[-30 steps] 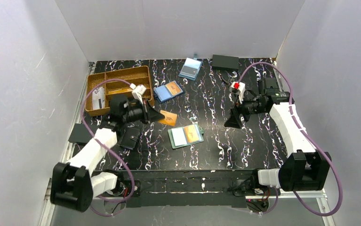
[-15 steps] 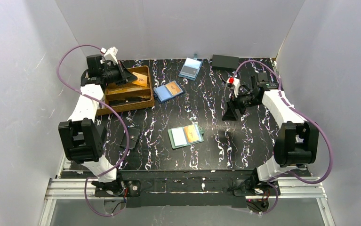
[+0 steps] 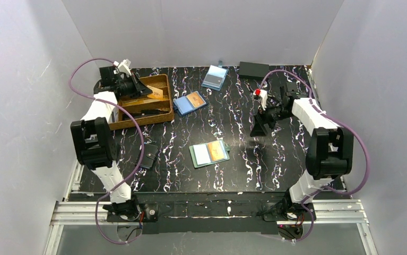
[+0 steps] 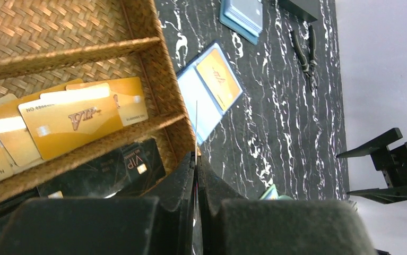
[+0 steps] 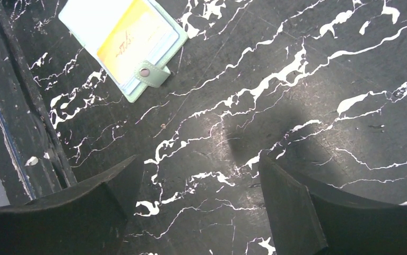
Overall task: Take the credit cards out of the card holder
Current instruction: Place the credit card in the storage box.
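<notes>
Lying open near the middle of the desk, the teal holder has a pale card in its left half and an orange card in its right, both tucked in their sleeves. The right claw hangs low over bare desk, beyond the holder and to its right, clear of it. Its jaws are spread wide with nothing between them.

The left claw is far off at the back left, over the right wall of a woven tray. Its fingers are pressed flat together. A thin pale edge sticks straight out from the seam between them, which looks like a held card seen edge-on.

In one tray compartment several gold cards lie overlapping, and a black card lies in the next. A blue holder with an orange card lies open just right of the tray. A pale holder sits farther back, and a black box is at the far edge.
</notes>
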Robot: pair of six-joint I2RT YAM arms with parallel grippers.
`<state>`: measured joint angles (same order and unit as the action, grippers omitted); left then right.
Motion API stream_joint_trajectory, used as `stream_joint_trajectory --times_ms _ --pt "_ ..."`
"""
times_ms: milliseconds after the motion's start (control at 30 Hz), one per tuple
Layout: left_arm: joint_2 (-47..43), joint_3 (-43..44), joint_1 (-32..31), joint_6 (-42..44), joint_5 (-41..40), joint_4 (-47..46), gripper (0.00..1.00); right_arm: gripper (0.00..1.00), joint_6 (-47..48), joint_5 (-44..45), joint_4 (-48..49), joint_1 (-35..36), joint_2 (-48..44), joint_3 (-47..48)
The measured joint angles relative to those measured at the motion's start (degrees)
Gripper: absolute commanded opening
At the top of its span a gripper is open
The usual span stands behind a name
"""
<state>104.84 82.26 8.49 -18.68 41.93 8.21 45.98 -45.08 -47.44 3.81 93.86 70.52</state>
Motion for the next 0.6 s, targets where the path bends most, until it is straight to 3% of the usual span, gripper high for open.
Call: stream_joint_trajectory --times_ms 200,600 --pt "6.47 5.35 0.04 -0.04 -1.05 0.37 0.0 0.88 0.52 0.37 -0.17 0.13 5.57 3.17" --pt "11.74 9.27 0.13 -0.63 -3.41 1.07 0.01 0.88 1.01 1.42 -0.44 0.81 6.75 4.81"
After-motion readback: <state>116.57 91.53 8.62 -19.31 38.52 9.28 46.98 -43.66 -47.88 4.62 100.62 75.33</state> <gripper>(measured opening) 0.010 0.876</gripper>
